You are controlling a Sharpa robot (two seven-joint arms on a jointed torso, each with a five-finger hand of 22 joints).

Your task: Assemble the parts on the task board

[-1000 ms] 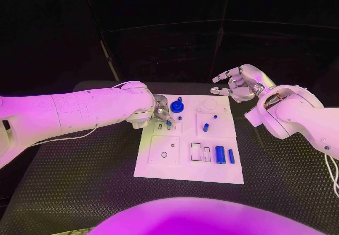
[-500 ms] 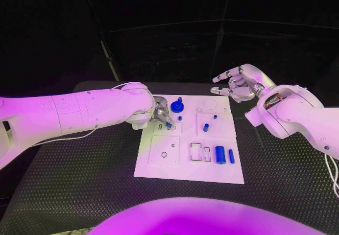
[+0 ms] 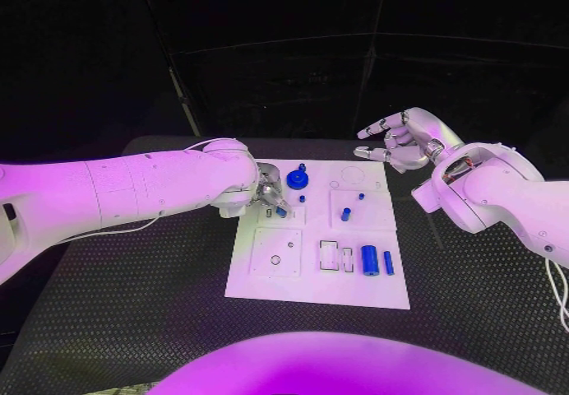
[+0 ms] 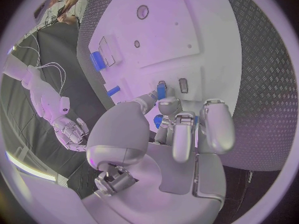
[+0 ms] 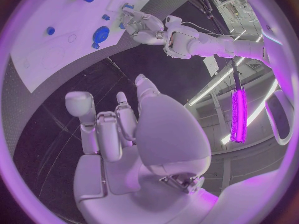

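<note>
Left hand (image 3: 268,191): I hold a small blue part (image 4: 161,90) pinched at my fingertips, over the task board (image 3: 318,284) slots.
Right hand (image 3: 397,141): empty, fingers apart, beyond the board's far corner.
Risk: I judge a tilted part could jam or slip out.

This looks like a robotics lab or test cell. A black desk (image 3: 142,280) with a studded, textured top carries a white task board (image 3: 318,284) with cut-out slots, just beside the left hand's fingers (image 3: 271,191). Dark walls or curtains close in behind it, and long light strips (image 5: 238,115) run overhead, well apart from the right hand's fingers (image 5: 93,122).
</note>
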